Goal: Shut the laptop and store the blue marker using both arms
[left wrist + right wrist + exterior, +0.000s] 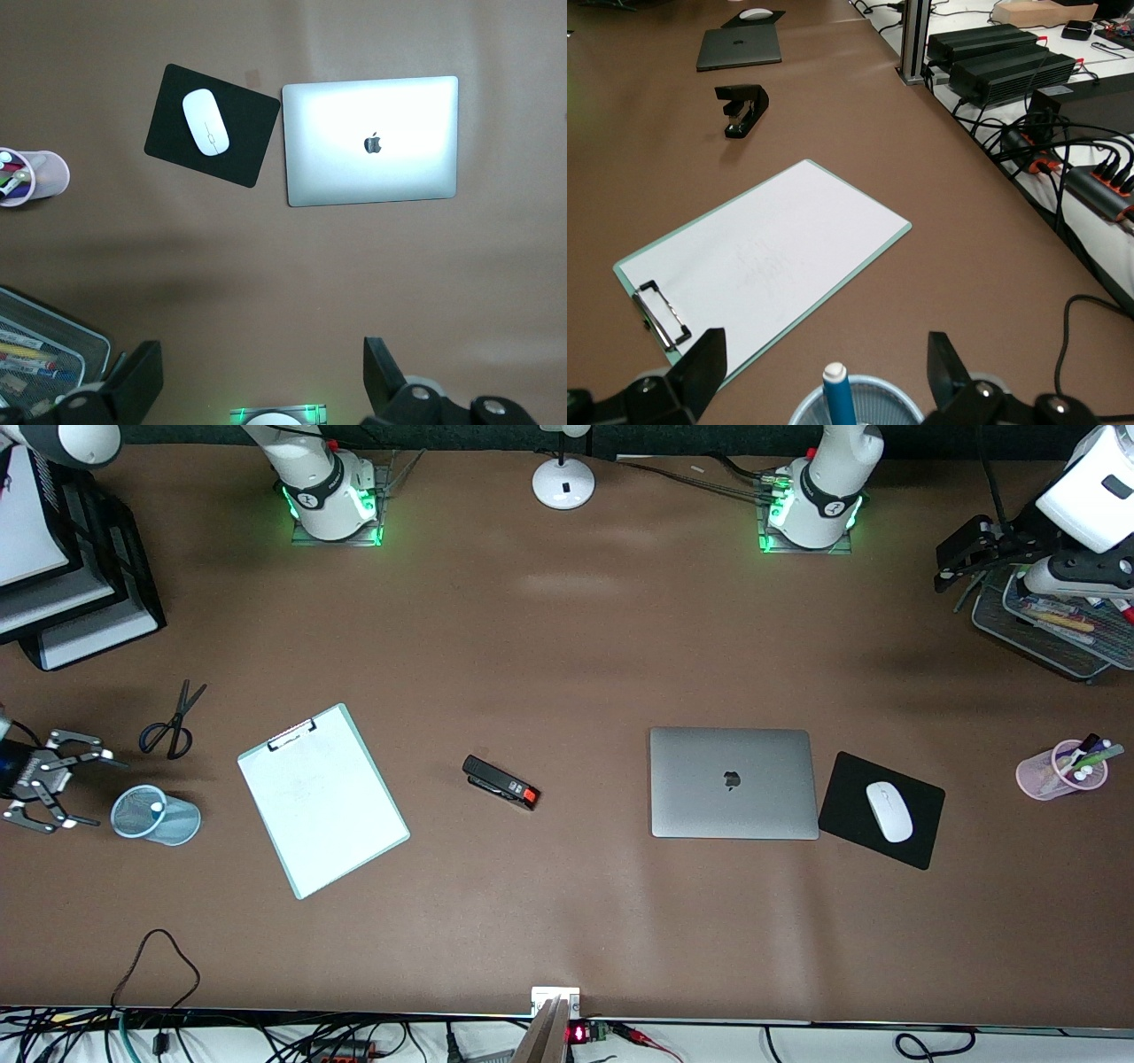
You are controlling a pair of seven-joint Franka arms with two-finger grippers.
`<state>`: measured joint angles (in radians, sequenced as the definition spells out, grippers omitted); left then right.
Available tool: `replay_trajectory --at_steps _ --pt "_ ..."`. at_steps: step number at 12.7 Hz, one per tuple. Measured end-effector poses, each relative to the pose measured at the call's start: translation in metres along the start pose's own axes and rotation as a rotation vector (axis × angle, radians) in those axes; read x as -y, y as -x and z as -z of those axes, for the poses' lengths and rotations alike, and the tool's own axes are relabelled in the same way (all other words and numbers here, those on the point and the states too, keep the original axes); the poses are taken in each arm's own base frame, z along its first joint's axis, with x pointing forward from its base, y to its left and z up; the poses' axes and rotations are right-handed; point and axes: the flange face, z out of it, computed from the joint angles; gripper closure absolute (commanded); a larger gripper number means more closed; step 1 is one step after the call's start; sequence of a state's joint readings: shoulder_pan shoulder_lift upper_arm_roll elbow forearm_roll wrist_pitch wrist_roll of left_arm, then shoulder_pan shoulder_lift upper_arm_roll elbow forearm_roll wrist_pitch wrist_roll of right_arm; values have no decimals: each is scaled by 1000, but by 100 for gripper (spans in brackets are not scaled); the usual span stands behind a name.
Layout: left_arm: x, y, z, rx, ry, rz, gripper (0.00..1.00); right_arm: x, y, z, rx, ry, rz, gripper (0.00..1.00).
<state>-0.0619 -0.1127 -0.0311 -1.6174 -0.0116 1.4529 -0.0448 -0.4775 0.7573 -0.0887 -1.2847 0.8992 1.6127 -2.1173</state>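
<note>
Marker (837,390) drop looks done to me: the blue marker stands cap-up in the pale blue mesh cup (156,815) at the right arm's end of the bench (567,921), so the right pincer (824,376), spread wide and empty right over it, should just lift straight up without clipping the rim. Laptop (733,782) lies shut beside the black mouse pad (881,810). The left pincer (261,376) hangs open and empty over the mesh pen tray (1045,629), and the brown bench top is mostly bare around the clipboard (322,800) and stapler (500,782).

The slim silver-grey laptop (733,782) lies shut and flat, dark apple logo up, just beside a black mouse pad (850,797). The short bright-blue marker (838,395) stands upright in a pale-blue mesh cup (168,819), whitish end up.
</note>
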Motion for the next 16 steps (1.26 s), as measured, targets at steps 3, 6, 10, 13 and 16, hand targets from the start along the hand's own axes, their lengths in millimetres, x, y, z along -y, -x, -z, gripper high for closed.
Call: replay_trajectory --at_steps 3,6,10,13,16 --pt "1 0 1 -5 -1 1 0 6 -57 23 50 -36 -66 0" --pt "1 -1 2 -20 -5 1 0 12 -127 36 139 -42 -147 0" --pt "-1 -1 2 -21 -5 -3 0 20 -215 -4 248 -84 -239 0" --pt "-1 -2 3 -23 -5 -3 0 23 -263 -37 361 -92 -292 0" --pt "0 -2 3 -25 -5 1 0 36 -311 -50 431 -55 -406 0"
